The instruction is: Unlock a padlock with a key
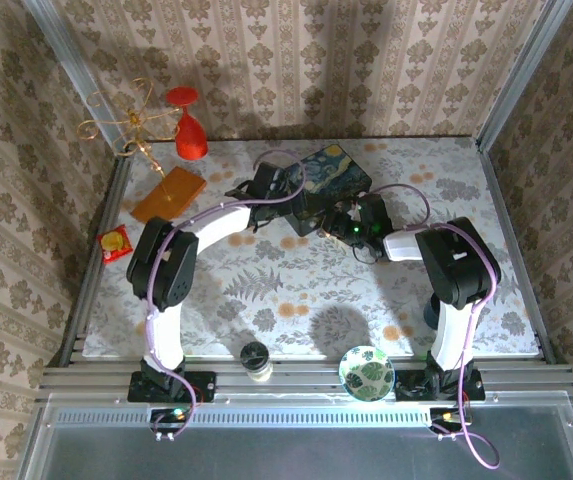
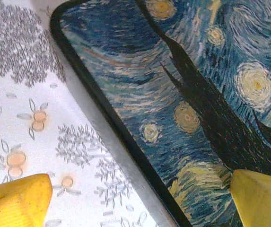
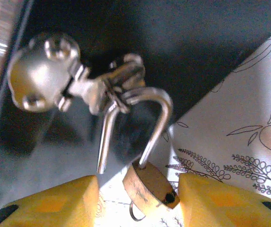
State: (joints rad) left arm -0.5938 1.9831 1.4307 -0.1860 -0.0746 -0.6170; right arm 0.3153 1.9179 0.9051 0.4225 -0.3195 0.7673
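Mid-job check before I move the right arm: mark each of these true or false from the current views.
1. One leg of the padlock shackle is out of the brass body. True.
2. The left pincer is clamped on the starry box. False: its fingers stand wide apart, one over the tablecloth and one over the box.
3. The shackle is hooked through the box's metal latch. True.
4. The right pincer squeezes the padlock tight. False: it is open, with a gap beside the brass body.
5. The green bowl sits on the box. False: it sits at the near edge, by the right arm's base.
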